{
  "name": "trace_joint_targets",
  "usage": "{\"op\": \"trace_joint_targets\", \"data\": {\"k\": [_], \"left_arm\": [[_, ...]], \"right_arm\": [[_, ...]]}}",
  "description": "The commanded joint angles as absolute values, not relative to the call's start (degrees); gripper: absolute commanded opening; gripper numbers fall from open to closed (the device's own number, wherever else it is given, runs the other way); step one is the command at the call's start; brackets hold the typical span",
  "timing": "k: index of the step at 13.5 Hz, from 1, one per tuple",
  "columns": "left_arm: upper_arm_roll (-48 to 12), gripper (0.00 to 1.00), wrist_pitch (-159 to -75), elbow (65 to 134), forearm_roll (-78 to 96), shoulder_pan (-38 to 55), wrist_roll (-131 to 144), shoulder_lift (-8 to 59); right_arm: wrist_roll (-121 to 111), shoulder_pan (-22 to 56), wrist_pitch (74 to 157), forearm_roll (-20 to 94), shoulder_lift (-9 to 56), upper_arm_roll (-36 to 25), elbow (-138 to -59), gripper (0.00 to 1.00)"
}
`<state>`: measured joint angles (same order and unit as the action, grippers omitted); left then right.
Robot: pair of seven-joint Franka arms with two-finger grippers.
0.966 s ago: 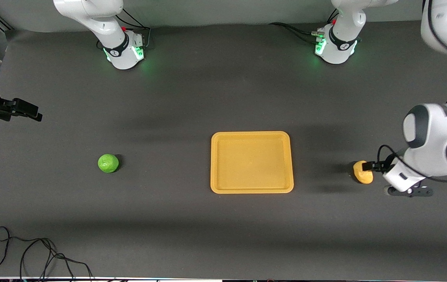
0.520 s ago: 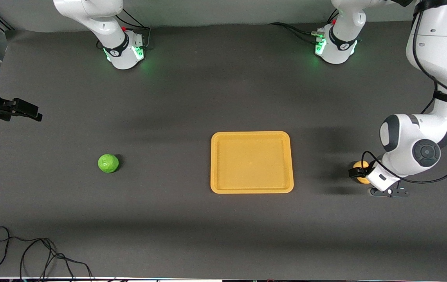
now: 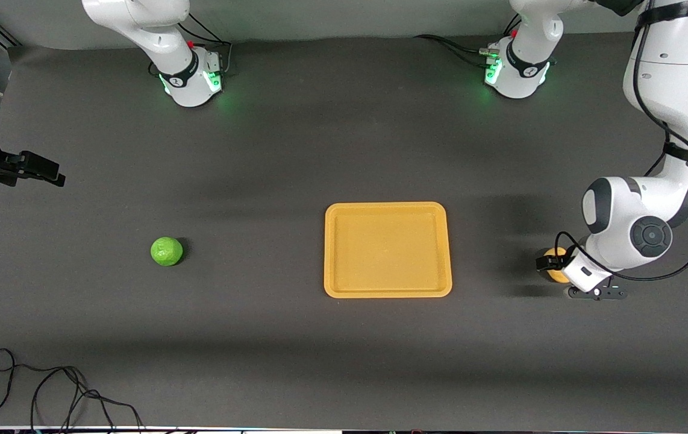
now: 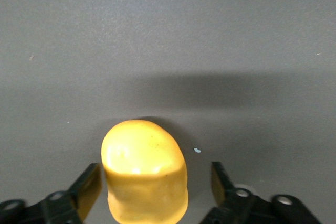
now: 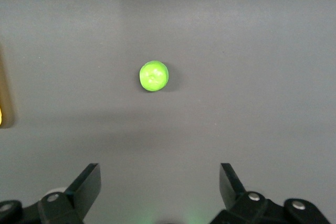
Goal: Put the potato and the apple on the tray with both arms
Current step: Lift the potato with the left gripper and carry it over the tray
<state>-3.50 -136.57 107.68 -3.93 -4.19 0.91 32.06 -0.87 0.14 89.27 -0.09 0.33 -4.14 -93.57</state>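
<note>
The potato [image 3: 557, 275] lies on the dark table mat toward the left arm's end, beside the tray [image 3: 387, 208]. My left gripper [image 3: 551, 264] is low over it, open, with the potato [image 4: 144, 174] between its two fingers [image 4: 88, 188], neither clearly touching it. The left gripper [image 4: 156, 184] straddles the potato's nearer part. The green apple [image 3: 167, 251] lies toward the right arm's end; it also shows in the right wrist view [image 5: 154, 75]. My right gripper [image 3: 49, 173] is open and empty, waiting high above the table's end, apart from the apple. In its own view the right gripper [image 5: 157, 182] holds nothing.
The tray is empty in the middle of the table. The two arm bases [image 3: 190, 81] [image 3: 516, 75] stand at the back edge. A loose black cable [image 3: 49, 392] lies at the front corner on the right arm's end.
My left arm has drawn in and lowered, bringing its open gripper down around the potato. The right arm, the apple and the tray have not moved.
</note>
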Motion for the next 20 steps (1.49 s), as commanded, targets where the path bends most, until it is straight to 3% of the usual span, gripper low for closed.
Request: {"op": "trace_joint_targets", "data": {"k": [1,3,4,5,8,11,12,15,20], "left_arm": [[-3.43,0.48,-136.76,108.54,-4.75,-4.22,0.88,31.73],[-3.43,0.15,-135.89,108.46,-4.75,-3.78,1.14,31.29],[-3.43,0.04,-134.4,108.02,-4.75,-3.61,1.23,30.94],[-3.51,0.0,-132.91,107.5,-4.75,-3.6,1.14,30.15],[-4.56,0.0,-122.05,103.47,-4.4,-3.34,0.35,23.22],[-11.14,0.0,-102.54,89.96,-3.08,-2.99,2.28,21.79],[-13.34,0.0,-99.52,86.61,-2.64,-2.9,3.76,22.32],[-18.27,0.0,-101.58,86.04,-1.41,0.25,12.45,24.42],[-18.19,0.0,-123.17,96.74,1.67,7.02,23.98,30.05]], "right_arm": [[-2.02,-0.09,88.59,0.18,0.18,-4.04,-93.25,1.0],[-2.02,-0.09,88.59,0.18,0.18,-4.04,-93.25,1.0],[-2.02,-0.09,88.59,0.18,0.18,-4.04,-93.25,1.0],[-2.02,-0.09,88.59,0.18,0.18,-4.04,-93.25,1.0],[-2.02,-0.09,88.59,0.18,0.18,-4.04,-93.25,1.0],[-2.11,-0.09,88.59,0.18,0.18,-4.04,-93.25,1.0],[-2.11,-0.09,88.59,0.18,0.18,-4.04,-93.25,1.0],[-2.11,-0.09,88.59,0.18,0.18,-4.04,-93.25,1.0],[-1.23,1.74,89.21,0.26,0.26,-3.6,-93.16,1.0]]}}
